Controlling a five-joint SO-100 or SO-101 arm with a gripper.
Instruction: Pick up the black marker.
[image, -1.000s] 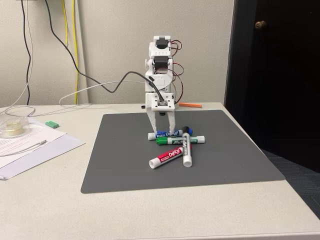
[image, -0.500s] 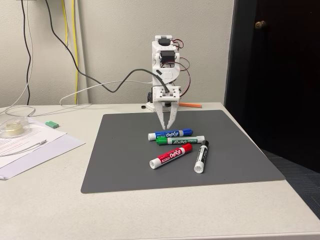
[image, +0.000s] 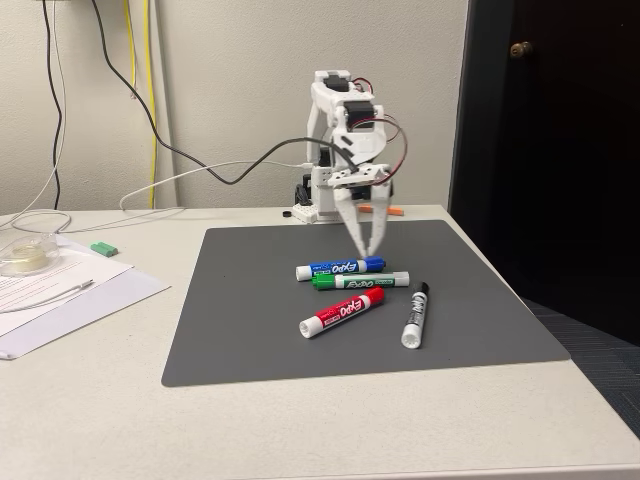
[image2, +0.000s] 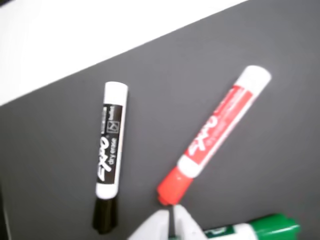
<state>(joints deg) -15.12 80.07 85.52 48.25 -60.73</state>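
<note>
Black marker lies flat on the grey mat, apart from the other three, its black cap toward 12 o'clock in the fixed view; from the red marker it sits at about 3 o'clock. In the wrist view the black marker has its cap at 6 o'clock, with the red marker off at 3 o'clock. The claw hangs clenched and empty just above the blue marker and green marker, at roughly 11 o'clock from its target. My worry is the descent: coming down from here without first swinging across would land it on the blue or green barrels and scatter them. A round barrel may also roll if one fingertip arrives first.
</note>
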